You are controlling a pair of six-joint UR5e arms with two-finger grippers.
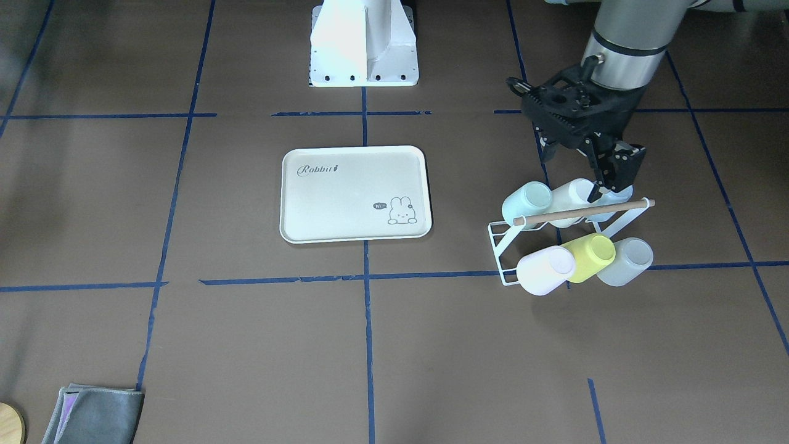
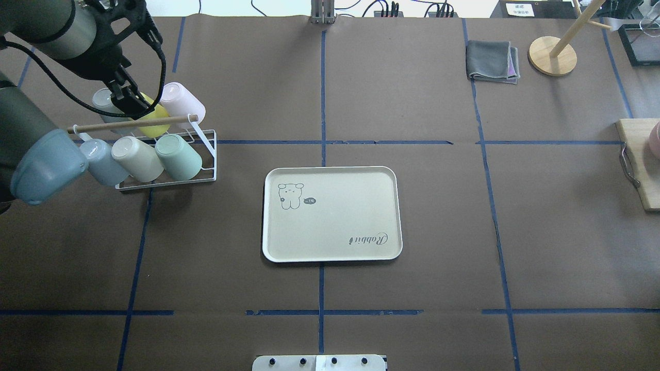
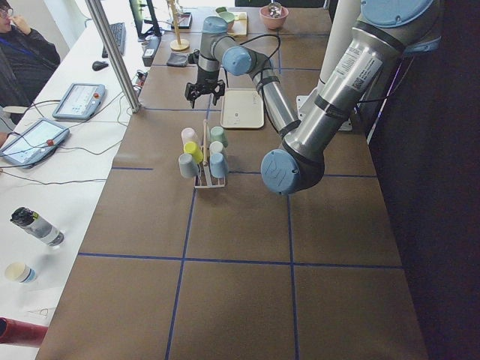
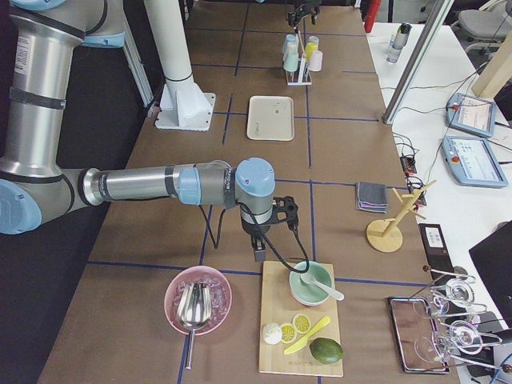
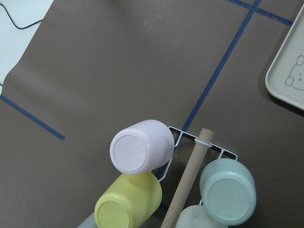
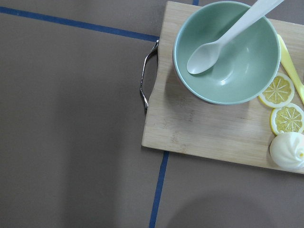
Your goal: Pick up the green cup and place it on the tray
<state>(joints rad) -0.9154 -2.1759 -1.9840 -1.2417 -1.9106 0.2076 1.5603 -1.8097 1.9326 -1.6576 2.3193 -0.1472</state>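
Observation:
The green cup (image 2: 178, 157) lies mouth-down on a white wire rack (image 2: 207, 154) at the table's left, at the rack's end nearest the tray. It also shows in the front view (image 1: 527, 203) and the left wrist view (image 5: 228, 190). The cream tray (image 2: 335, 226) lies empty at mid-table, also seen from the front (image 1: 345, 203). My left gripper (image 1: 611, 182) hovers above the rack's end nearest the tray, close to the green cup, jaws apart and empty. My right gripper (image 4: 260, 244) is far off by a cutting board; it is open.
The rack also holds pink (image 2: 181, 105), yellow-green (image 2: 152, 123), cream (image 2: 135, 158), pale blue (image 2: 103, 164) and grey cups under a wooden rod (image 2: 129, 123). A folded grey cloth (image 2: 492, 61), a wooden stand (image 2: 553, 54) and a cutting board (image 2: 639, 170) with a green bowl (image 6: 225, 52) lie at the right.

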